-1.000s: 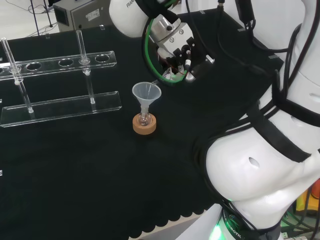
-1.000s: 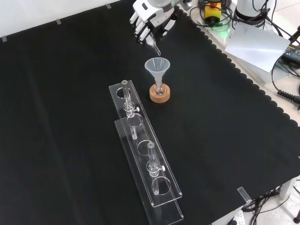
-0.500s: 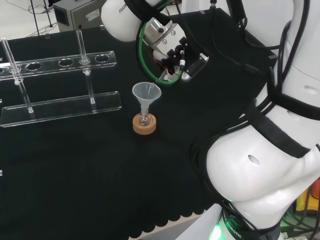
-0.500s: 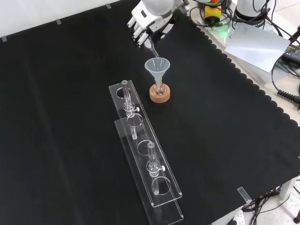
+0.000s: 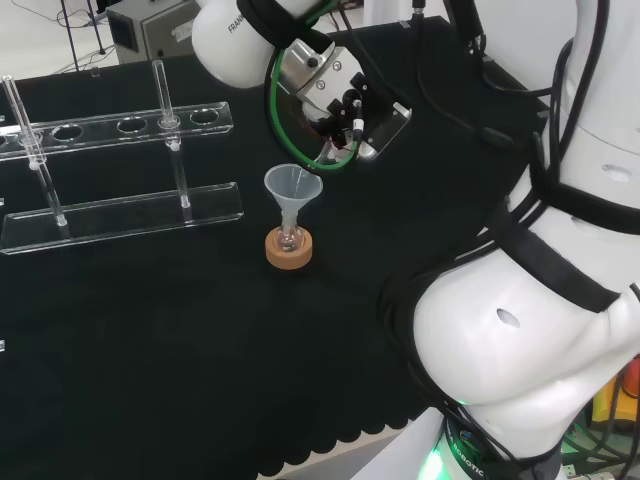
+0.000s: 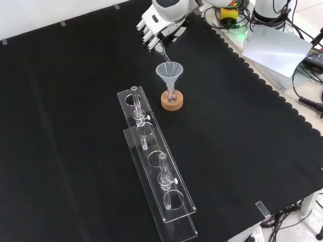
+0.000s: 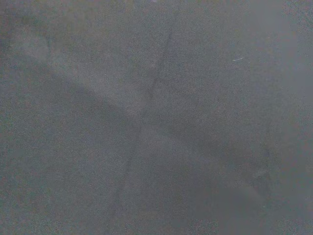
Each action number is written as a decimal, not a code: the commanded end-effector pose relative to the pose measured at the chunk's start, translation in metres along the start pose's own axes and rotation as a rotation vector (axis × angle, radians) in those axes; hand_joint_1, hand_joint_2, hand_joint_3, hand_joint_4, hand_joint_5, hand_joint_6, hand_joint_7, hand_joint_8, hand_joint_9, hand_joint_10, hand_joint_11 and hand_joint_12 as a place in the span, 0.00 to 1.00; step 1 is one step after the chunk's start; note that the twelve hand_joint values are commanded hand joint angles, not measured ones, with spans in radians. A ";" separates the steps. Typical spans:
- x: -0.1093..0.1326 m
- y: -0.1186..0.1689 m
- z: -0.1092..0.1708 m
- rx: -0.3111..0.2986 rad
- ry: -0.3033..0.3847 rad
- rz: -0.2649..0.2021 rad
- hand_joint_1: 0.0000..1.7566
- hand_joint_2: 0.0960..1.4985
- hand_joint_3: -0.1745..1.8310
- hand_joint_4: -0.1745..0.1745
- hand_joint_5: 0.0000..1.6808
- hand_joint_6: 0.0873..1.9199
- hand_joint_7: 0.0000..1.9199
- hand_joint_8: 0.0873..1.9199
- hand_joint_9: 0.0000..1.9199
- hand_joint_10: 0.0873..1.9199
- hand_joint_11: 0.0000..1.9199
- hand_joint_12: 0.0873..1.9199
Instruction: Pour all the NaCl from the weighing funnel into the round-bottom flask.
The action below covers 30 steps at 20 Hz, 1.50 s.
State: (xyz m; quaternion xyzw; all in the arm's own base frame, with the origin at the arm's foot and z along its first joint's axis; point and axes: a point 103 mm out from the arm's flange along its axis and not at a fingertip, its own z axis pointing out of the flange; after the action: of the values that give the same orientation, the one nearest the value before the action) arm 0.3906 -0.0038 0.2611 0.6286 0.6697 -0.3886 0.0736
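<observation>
A small round-bottom flask (image 5: pixel 289 238) (image 6: pixel 171 95) stands in a cork ring (image 5: pixel 288 252) (image 6: pixel 171 103) near the middle of the cloth. A clear plastic funnel (image 5: pixel 292 186) (image 6: pixel 168 71) sits in its neck. The hand (image 5: pixel 337 92) (image 6: pixel 157 26) hangs just beyond and above that funnel, fingers curled round a clear weighing funnel (image 6: pixel 162 52). The weighing funnel is tilted, and its thin spout points down to the plastic funnel's rim. I cannot make out any salt. The wrist view is a grey blur.
A clear two-tier test tube rack (image 5: pixel 120 170) (image 6: pixel 156 161) with a few tubes stands left of the flask in the head view. A white sheet (image 6: pixel 276 48) and cables lie past the cloth's scalloped edge. The arm's white links (image 5: pixel 540 300) rise on the right.
The hand has shifted left in the head view and tipped further. The weighing funnel's spout has stayed by the plastic funnel's rim.
</observation>
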 end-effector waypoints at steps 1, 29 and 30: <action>0.001 0.000 -0.002 0.012 -0.028 0.012 0.60 0.74 0.00 1.00 0.65 0.43 0.31 0.28 0.48 0.19 0.31 0.62; 0.008 0.000 -0.011 0.055 -0.104 0.044 0.60 0.75 0.00 1.00 0.65 0.44 0.30 0.27 0.47 0.19 0.31 0.62; 0.009 0.000 -0.012 0.055 -0.111 0.045 0.60 0.75 0.00 1.00 0.65 0.44 0.30 0.27 0.47 0.19 0.31 0.62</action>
State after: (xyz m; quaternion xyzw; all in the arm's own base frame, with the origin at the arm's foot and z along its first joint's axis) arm 0.3926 0.0082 0.2635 0.6253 0.6424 -0.4329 0.0946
